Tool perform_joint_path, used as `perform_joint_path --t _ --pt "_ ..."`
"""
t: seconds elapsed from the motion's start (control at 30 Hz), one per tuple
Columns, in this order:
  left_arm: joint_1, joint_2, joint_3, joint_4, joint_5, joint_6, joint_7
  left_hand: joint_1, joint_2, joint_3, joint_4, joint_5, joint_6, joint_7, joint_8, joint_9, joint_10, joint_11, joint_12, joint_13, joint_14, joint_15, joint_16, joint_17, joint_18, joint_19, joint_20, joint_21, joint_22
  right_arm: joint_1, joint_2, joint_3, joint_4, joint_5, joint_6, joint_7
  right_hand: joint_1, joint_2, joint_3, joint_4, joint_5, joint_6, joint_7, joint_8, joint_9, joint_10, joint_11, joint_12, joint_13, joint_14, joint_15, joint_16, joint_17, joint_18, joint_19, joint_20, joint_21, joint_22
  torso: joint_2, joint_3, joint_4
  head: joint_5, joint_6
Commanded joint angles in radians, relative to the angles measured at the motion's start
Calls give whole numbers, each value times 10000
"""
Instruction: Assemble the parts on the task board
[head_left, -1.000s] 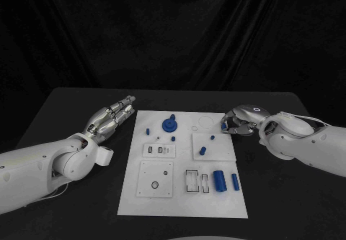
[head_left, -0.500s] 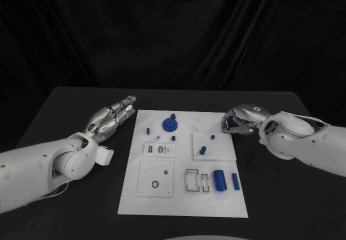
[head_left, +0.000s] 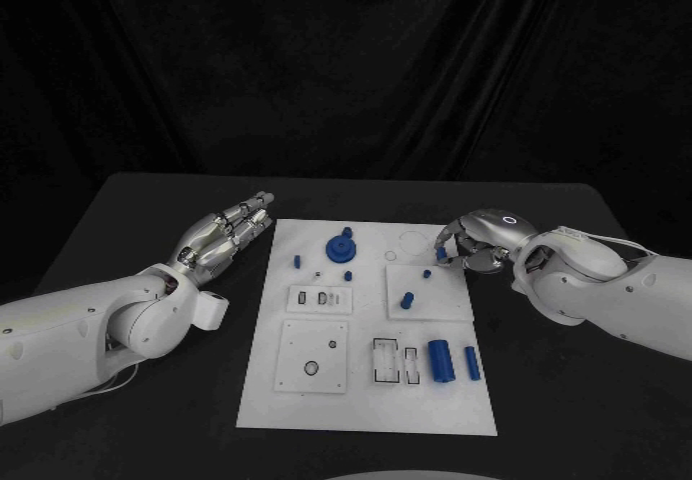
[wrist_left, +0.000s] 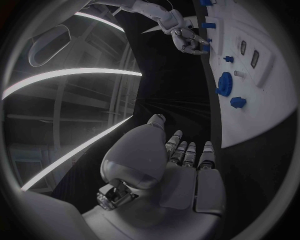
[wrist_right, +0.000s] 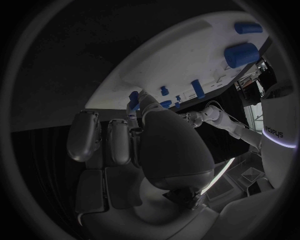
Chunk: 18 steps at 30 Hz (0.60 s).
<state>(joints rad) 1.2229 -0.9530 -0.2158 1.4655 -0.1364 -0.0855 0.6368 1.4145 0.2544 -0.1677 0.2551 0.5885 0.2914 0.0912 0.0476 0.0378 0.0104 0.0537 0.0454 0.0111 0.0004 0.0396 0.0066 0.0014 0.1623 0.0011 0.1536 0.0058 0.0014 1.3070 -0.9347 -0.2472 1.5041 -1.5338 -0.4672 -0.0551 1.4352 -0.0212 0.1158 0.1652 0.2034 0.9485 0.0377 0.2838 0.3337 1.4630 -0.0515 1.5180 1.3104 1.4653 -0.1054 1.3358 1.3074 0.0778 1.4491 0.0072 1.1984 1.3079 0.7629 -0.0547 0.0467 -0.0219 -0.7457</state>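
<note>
The white task board (head_left: 368, 400) lies in the middle of the table. On it are a blue gear (head_left: 342, 247), small blue pegs (head_left: 407, 299) and two blue cylinders (head_left: 438, 361). My right hand (head_left: 472, 248) hovers at the board's far right edge, fingers curled in. It pinches a small blue peg (head_left: 441, 255) at its fingertips, and the right wrist view shows this peg (wrist_right: 134, 98) just ahead of the right hand (wrist_right: 140, 145). My left hand (head_left: 224, 238) stays left of the board with its fingers stretched out flat, holding nothing.
The board has several raised square plates with slots and holes (head_left: 313, 355). A ring outline (head_left: 413, 241) is marked near its far edge. The black table (head_left: 144, 210) stretches out on both sides of the board.
The small blue peg at my right hand's fingertips is now a little higher. My left hand has not moved.
</note>
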Motion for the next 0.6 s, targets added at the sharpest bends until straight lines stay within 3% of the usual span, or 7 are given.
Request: perform_joint_path --t 0.03,0.27,0.4,0.6 --pt "-12 -2 8 25 -2 102 86 80 25 60 0 58 72 16 56 12 -20 64 49 8 -4 35 -66 -14 176 -11 91 -58 -14 130 41 10 431 -63 -518 -94 -19 84 -81 13 -70 11 99 791 843 550 79 -47 1795 571 40 -71 255 -55 -59 28 -49 1652 0 -1 1 4 -29" --pt "-12 30 8 -3 -2 107 80 80 25 60 0 58 72 16 56 12 -20 64 49 8 -4 35 -66 -14 176 -11 91 -58 -14 293 593 13 1056 -64 -529 -157 0 76 -82 23 -28 -77 164 775 838 565 174 -33 1816 585 99 -32 291 -63 -47 69 -33 1657 -11 -5 7 -25 -59" --pt "-12 77 8 -13 -2 121 83 80 25 60 0 58 72 16 56 12 -20 64 49 8 -4 35 -66 -14 176 -11 91 -58 -14 287 1133 13 1051 -64 -212 -222 -21 65 -94 51 17 -77 214 755 820 554 294 -44 1798 588 187 -50 268 -65 -48 128 -62 1652 0 -4 7 1 -48" --pt "-11 100 8 -12 -2 115 70 80 25 60 0 58 72 16 56 12 -20 64 49 8 -4 35 -66 -14 176 -11 91 -58 -14 97 1966 12 813 -64 375 -391 -24 50 -98 59 36 -56 247 732 802 515 349 -85 1742 575 237 -110 208 -52 -75 166 -148 1632 -8 -10 0 45 -88"
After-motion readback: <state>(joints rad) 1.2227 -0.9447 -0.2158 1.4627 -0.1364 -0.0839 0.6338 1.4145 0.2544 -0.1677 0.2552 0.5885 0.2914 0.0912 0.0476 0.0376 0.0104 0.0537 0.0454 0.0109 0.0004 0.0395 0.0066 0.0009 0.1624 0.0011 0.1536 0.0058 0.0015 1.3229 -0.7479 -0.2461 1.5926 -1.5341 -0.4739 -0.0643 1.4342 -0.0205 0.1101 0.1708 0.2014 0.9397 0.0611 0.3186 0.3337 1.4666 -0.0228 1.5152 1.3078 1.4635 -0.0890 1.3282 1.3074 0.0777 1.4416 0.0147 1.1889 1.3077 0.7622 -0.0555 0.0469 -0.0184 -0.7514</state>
